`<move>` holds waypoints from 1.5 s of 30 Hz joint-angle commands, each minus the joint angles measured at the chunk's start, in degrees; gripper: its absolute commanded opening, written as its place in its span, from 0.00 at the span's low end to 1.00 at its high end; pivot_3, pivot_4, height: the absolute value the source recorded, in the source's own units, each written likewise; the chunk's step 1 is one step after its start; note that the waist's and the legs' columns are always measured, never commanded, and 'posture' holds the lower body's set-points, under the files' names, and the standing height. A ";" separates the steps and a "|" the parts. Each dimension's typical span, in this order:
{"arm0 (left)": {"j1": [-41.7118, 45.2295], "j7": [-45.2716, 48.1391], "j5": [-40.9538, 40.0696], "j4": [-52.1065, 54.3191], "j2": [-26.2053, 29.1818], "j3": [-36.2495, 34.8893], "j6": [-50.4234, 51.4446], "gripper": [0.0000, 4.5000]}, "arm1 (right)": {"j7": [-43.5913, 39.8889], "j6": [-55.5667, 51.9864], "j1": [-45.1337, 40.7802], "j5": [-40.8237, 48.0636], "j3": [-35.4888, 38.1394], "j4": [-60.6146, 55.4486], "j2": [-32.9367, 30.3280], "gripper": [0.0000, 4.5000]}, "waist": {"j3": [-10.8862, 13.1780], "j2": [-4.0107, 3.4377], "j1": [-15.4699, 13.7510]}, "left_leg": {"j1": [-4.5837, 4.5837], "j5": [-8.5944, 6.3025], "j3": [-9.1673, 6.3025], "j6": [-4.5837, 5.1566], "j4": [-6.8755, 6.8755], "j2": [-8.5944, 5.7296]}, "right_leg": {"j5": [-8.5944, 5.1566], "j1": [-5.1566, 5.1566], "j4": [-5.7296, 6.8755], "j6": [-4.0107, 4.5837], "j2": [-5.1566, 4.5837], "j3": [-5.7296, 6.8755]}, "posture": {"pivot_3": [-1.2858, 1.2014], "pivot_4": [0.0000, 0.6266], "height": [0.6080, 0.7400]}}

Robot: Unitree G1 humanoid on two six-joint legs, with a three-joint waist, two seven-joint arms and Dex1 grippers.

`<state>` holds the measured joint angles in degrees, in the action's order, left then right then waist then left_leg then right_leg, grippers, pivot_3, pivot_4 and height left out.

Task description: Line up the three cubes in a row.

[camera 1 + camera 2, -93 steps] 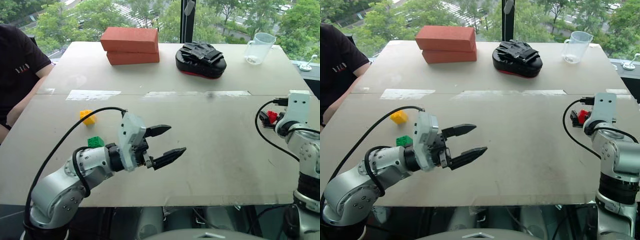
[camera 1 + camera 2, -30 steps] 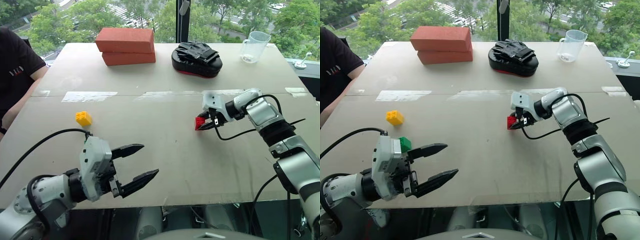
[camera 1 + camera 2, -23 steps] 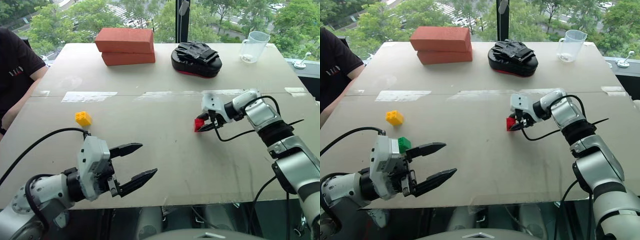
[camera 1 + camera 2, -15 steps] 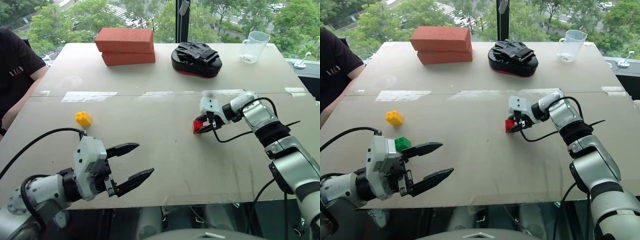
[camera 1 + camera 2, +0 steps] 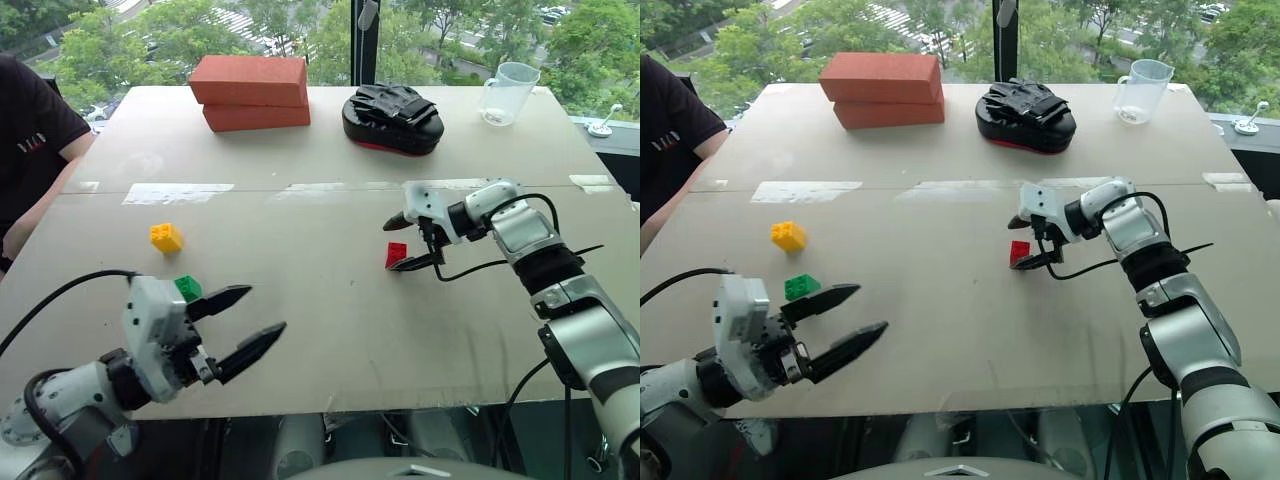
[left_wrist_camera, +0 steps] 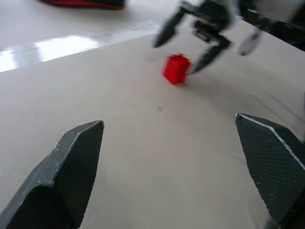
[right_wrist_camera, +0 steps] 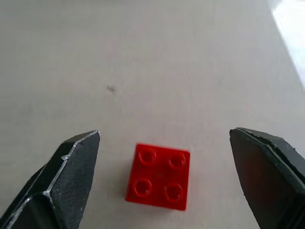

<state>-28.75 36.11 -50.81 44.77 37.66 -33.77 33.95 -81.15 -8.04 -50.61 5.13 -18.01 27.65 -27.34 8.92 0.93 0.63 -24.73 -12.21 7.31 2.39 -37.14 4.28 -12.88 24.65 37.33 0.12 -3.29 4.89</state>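
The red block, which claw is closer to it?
Right. The right claw hangs open around the red block, one finger on each side. The left claw is far off, across the table, near the green block.

Green cube [image 5: 188, 288] partly hidden behind left gripper [image 5: 250, 325]; person [image 5: 30, 130] cut off at frame's left edge.

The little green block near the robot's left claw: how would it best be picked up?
Probably by two opposite flat side walls of the green block, coming down from above: it sits studs-up on the bare table, sides free. The left gripper stands open nearby.
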 commanded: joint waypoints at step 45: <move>66.11 46.33 33.00 -65.56 5.15 45.89 -24.66 0.29 | 27.77 -21.21 46.94 29.17 30.00 -62.40 -16.24 1.00 | 0.06 0.41 -1.62 | -0.13 0.05 -0.03 0.26 -0.09 -0.13 | 0.05 -0.05 -0.09 -0.19 -0.33 0.92 | 0.52 0.24 1.00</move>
<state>34.12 77.42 -20.64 -15.10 43.02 11.11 15.62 -53.97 -28.90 -4.52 33.30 8.73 -31.47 -42.56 8.98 1.34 -0.99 -24.90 -12.15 7.24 2.66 -37.23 4.13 -12.79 24.60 37.24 -0.14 -3.58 5.87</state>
